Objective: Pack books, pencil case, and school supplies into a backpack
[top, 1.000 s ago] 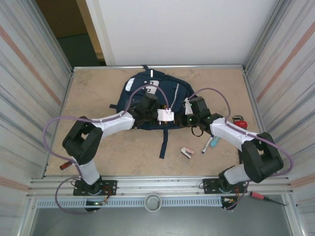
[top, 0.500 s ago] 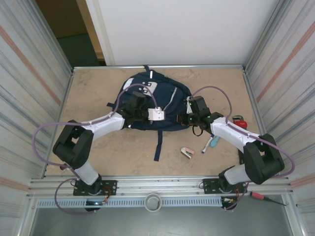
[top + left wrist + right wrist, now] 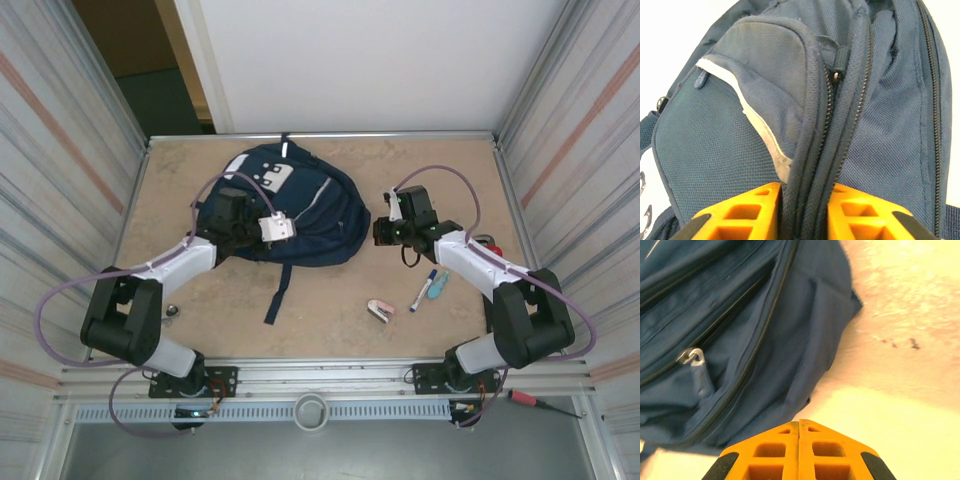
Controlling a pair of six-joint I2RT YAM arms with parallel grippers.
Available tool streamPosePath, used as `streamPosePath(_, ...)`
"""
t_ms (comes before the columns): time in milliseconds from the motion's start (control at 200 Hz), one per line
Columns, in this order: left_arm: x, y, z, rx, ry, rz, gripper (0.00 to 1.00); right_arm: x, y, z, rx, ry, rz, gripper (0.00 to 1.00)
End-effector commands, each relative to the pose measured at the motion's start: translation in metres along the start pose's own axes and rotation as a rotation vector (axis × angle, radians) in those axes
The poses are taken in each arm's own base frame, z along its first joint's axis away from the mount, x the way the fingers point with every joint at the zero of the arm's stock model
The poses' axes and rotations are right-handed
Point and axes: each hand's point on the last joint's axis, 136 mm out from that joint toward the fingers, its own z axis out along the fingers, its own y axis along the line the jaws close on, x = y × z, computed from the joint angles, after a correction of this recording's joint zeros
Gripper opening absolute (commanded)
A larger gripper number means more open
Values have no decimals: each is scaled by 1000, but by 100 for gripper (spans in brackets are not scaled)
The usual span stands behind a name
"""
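The backpack lies flat in the upper middle of the top view, its straps trailing toward the bottom of the frame. The left gripper sits on its left part. In the left wrist view its jaws stand narrow, 1 orange finger on each side of a raised ridge of fabric and zip, which they seem to pinch. A small zip slider shows further up that ridge, and the zip tracks look closed.

The right gripper is over bare table, just beside the backpack's right edge and apart from it. Its jaws are pressed together with nothing between them. A silver zip pull lies at the left of the right wrist view.

3 school supplies wait on the table at the lower right of the top view: the marker pen with the teal item touching or just beside it, and the pink-and-white item a little to their left.

My reading is that the step in hand is getting the bag open, with the left arm holding the fabric steady. The next move would call for the right jaws to open, reach the zip pull and draw it along the track while the left grip keeps the cloth taut. Only after that can the loose items go in.
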Motion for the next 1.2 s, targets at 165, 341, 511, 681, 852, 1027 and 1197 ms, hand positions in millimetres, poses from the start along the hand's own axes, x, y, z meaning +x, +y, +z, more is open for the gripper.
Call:
streamPosePath(165,-18,0,-11,3,-47,-44,46,-3,65,-7,-249,25,-194,14)
streamPosePath(341,-48,-3,-19,10,-73,-106,72,-20,55,-4,-236,9,-100,24)
streamPosePath(511,-79,-32,15,60,7,-19,78,-30,59,6,-297,16,4,33)
streamPosePath(681,-64,-36,49,76,146,22,76,-32,72,30,-351,51,59,32)
streamPosePath(852,-35,-39,67,105,256,27,75,-19,52,67,-287,127,158,22)
streamPosePath(1027,-22,-30,73,88,274,-52,47,15,17,85,-150,197,230,16)
streamPosePath(1197,-35,-21,62,102,165,-160,5,33,11,79,-144,196,227,18)
